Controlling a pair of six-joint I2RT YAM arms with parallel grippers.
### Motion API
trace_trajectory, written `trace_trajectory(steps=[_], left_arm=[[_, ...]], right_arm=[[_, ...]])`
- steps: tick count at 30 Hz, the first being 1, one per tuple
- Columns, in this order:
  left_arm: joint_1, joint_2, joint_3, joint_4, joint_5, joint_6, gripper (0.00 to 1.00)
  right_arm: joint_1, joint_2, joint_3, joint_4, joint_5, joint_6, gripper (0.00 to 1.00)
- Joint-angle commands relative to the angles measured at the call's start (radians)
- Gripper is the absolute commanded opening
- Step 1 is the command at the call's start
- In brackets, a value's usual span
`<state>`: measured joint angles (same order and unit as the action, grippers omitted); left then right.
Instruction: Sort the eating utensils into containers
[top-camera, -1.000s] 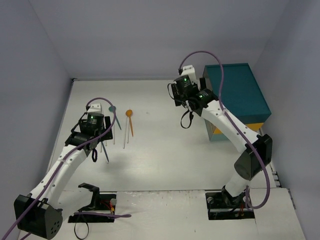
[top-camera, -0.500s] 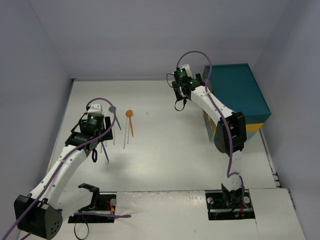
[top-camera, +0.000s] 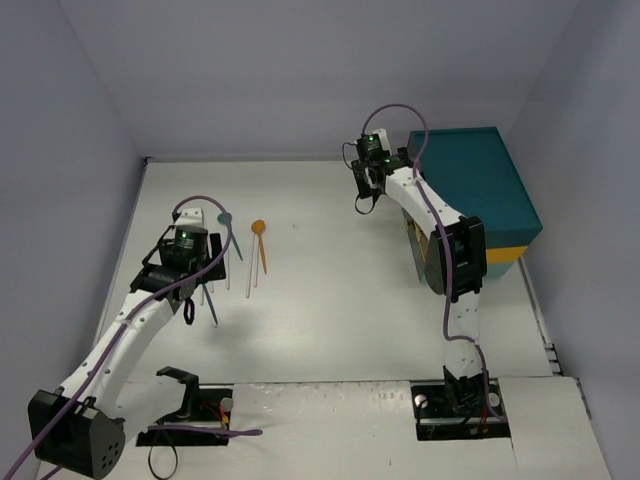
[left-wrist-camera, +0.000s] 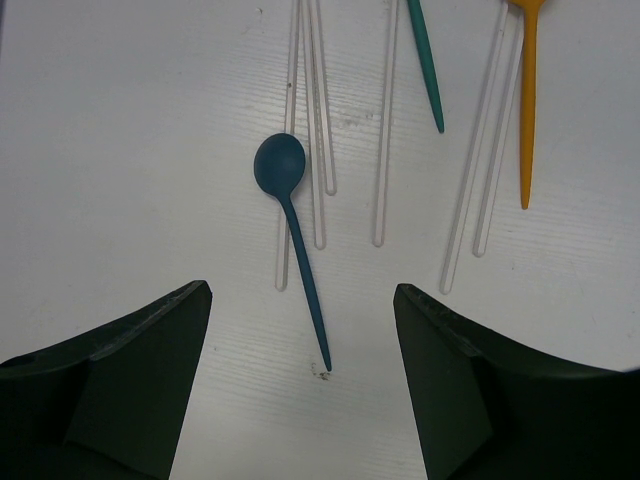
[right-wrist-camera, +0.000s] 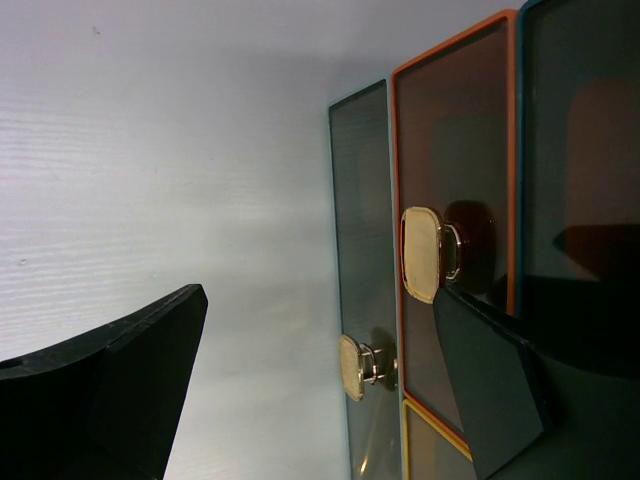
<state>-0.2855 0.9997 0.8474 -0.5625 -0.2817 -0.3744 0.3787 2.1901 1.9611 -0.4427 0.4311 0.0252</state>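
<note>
Several utensils lie in a row on the table's left (top-camera: 240, 260). In the left wrist view I see a blue spoon (left-wrist-camera: 293, 220), a teal utensil (left-wrist-camera: 427, 70), an orange one (left-wrist-camera: 527, 110) and several clear ones (left-wrist-camera: 380, 150). My left gripper (left-wrist-camera: 300, 290) (top-camera: 200, 285) is open and empty, hovering over the blue spoon's handle end. My right gripper (right-wrist-camera: 320, 295) (top-camera: 364, 195) is open and empty beside the teal chest's drawer side. There a grey see-through drawer front (right-wrist-camera: 360, 220) and an orange-rimmed one (right-wrist-camera: 455, 150) each carry a gold knob. No clear container stands out on the table.
The large teal chest (top-camera: 480, 185) with a yellow band (top-camera: 505, 255) stands at the right, by the wall. The lower gold knob (right-wrist-camera: 352, 368) and upper gold knob (right-wrist-camera: 420, 255) lie between my right fingers. Walls close the table on the left, back and right.
My right arm has swung its elbow in and its gripper has come down beside the chest's drawer side. The left arm and utensils have not moved.
</note>
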Motion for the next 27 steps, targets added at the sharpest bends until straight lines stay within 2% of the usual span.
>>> trace_trajectory(steps=[1,7,19,27], left_arm=[[0.009,-0.005,0.03,0.044,-0.004,0.014,0.71],[0.009,-0.014,0.029,0.044,-0.008,0.014,0.71],[0.009,-0.026,0.028,0.044,-0.005,0.011,0.71],[0.009,-0.022,0.03,0.044,-0.001,0.012,0.71]], right_arm=[[-0.033,0.022,0.042,0.016,-0.008,-0.001,0.93],[-0.033,0.03,0.051,0.019,-0.001,-0.009,0.93],[0.014,0.017,0.107,0.029,0.197,-0.089,0.93],[-0.01,0.05,0.11,0.029,0.183,-0.085,0.93]])
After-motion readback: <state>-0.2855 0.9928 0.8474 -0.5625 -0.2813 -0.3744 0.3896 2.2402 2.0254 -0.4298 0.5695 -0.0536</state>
